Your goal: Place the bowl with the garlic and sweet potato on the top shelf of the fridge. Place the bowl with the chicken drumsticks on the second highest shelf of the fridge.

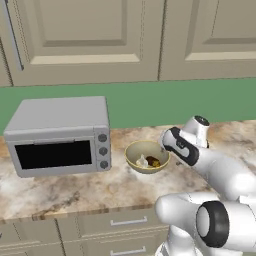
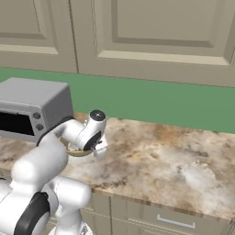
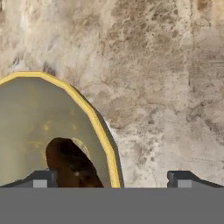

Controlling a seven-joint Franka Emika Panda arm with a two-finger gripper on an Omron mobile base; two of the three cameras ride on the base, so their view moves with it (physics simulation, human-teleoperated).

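The tan-yellow bowl (image 1: 136, 150) with the garlic (image 1: 142, 161) and the sweet potato (image 1: 154, 162) stands on the marble counter, right of the toaster oven. My gripper (image 3: 111, 180) hangs open just above the bowl's right rim, pointing down. In the hand view the yellow rim of the bowl (image 3: 39, 113) runs between my two fingertips, one over the olive inside by the dark sweet potato (image 3: 72, 164) and one over bare counter. In the right base view the gripper (image 2: 100, 150) covers most of the bowl (image 2: 78, 153). The bowl with the chicken drumsticks and the fridge are out of view.
A grey toaster oven (image 1: 60, 135) sits on the counter (image 1: 75, 187) left of the bowl. Beige wall cabinets (image 1: 90, 40) hang above a green backsplash. Drawers (image 1: 115, 225) run below the counter's front edge. Open counter (image 2: 174, 160) stretches to the right.
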